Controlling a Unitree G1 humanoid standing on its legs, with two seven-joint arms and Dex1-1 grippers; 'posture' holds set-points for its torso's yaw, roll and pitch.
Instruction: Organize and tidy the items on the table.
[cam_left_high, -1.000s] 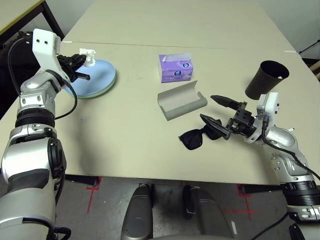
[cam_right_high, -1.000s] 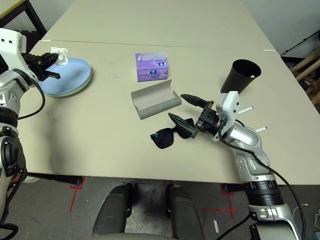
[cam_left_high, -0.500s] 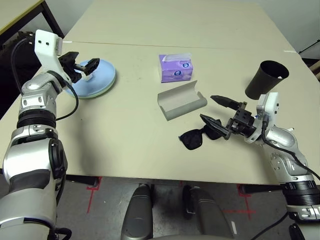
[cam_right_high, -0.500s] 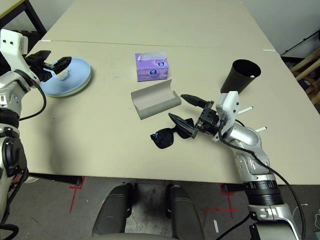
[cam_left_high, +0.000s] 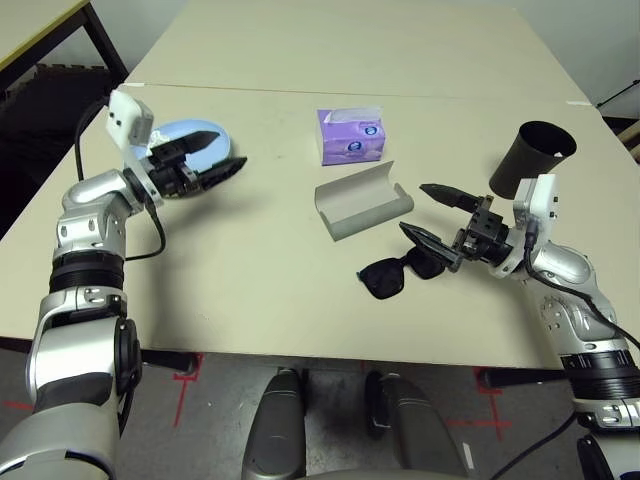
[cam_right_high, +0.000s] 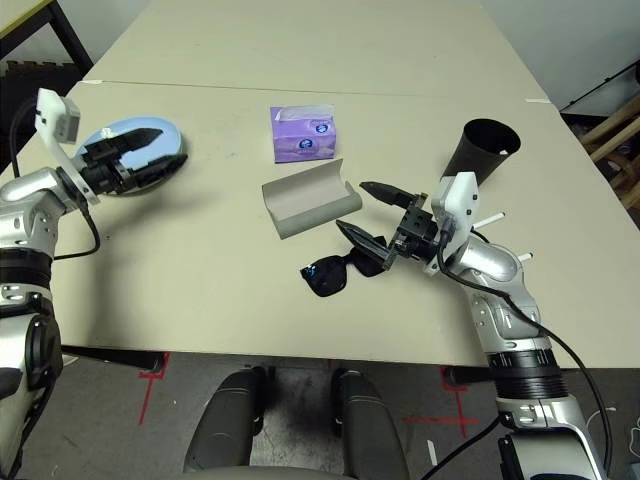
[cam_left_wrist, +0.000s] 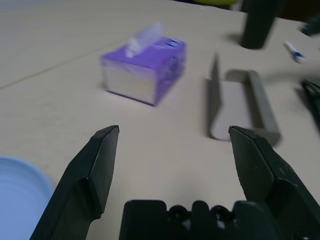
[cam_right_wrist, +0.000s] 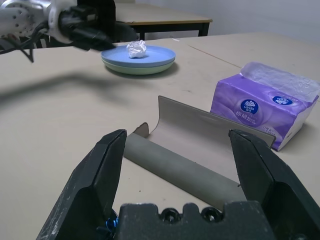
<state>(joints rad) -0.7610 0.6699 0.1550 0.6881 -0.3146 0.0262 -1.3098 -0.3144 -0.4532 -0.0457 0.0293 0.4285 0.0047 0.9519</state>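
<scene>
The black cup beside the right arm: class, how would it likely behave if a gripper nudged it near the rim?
The black cup is tall and tapered, so it would probably tip easily. Round-walled, it may then roll. It looks empty, so likely light.

I see even, bright overhead light with soft shadows; beyond my left jaws the purple tissue box (cam_left_wrist: 144, 69) is blurred.

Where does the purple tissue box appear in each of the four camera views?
Left eye view: tissue box upper middle, behind the glasses case.
Right eye view: upper middle, left of centre.
Left wrist view: upper left.
Right wrist view: right side.
Shared landmark: the open grey glasses case beside it.
</scene>
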